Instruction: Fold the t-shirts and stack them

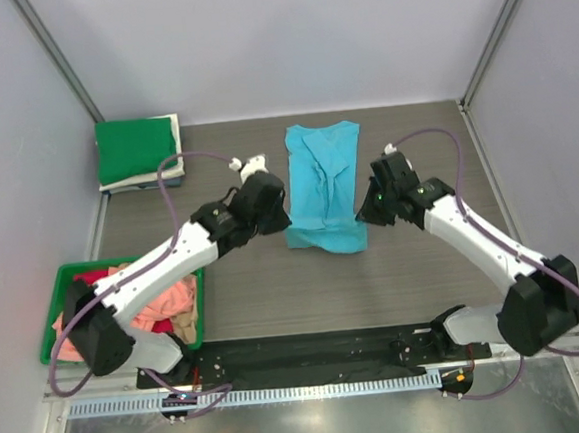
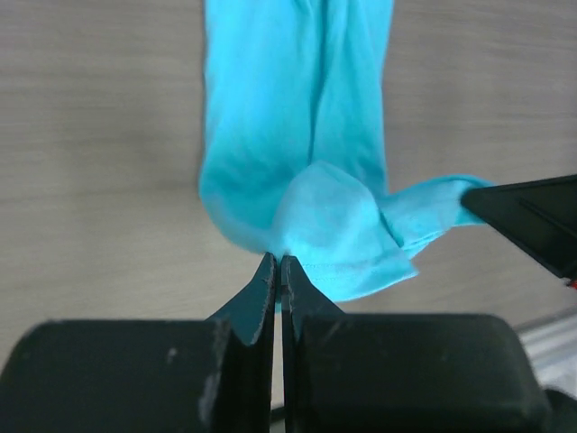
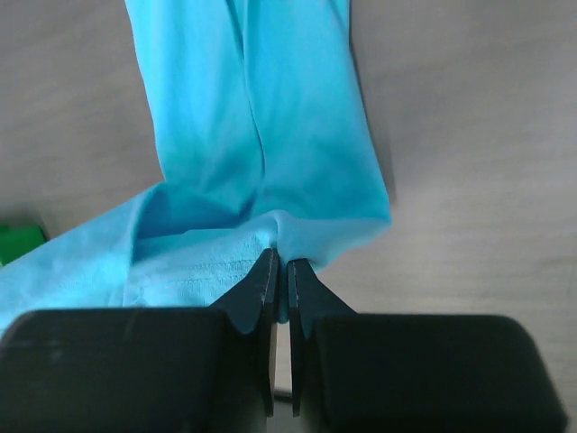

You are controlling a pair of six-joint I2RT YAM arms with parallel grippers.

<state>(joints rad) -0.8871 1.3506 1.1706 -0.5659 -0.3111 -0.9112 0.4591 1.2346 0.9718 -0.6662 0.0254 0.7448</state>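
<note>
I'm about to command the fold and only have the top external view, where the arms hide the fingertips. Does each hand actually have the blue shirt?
Observer: On the left wrist view, the left hand is shut on the sky-blue t-shirt, pinching a bunched corner of its near edge.
Operator: And the other side?
Observer: On the right wrist view, the right hand is shut on the near edge too, with cloth caught between its fingers.
Operator: Is the edge lying flat?
Observer: No. At the left pinch it curls over, and the paler inside of the fabric shows.
</note>
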